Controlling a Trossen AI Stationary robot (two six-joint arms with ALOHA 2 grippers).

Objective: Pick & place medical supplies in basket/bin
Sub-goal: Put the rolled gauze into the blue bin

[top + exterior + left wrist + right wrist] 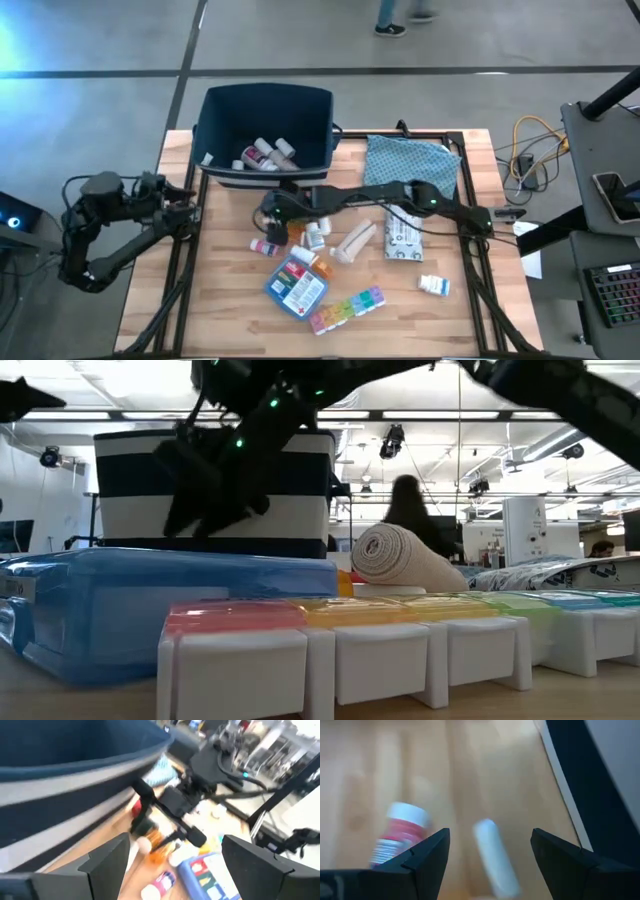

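Observation:
The navy bin (222,112) stands at the table's far side with several bottles (265,154) inside. In front of it lie a red-labelled bottle (263,246), a white tube (492,860), an orange bottle (320,265), the blue first-aid pouch (297,285), the rainbow pill organizer (347,308), a bandage roll (355,242) and a wipes packet (403,238). My right gripper (272,218) hangs open well above the table near the bin's front, the tube and the red-labelled bottle (400,837) lying on the table below. My left gripper (188,200) is open at the table's left edge.
A teal patterned cloth pouch (410,160) lies at the far right beside the bin. A small white bottle (433,285) lies alone at the near right. My right arm (400,195) stretches across the table's middle. People stand in the room beyond the table.

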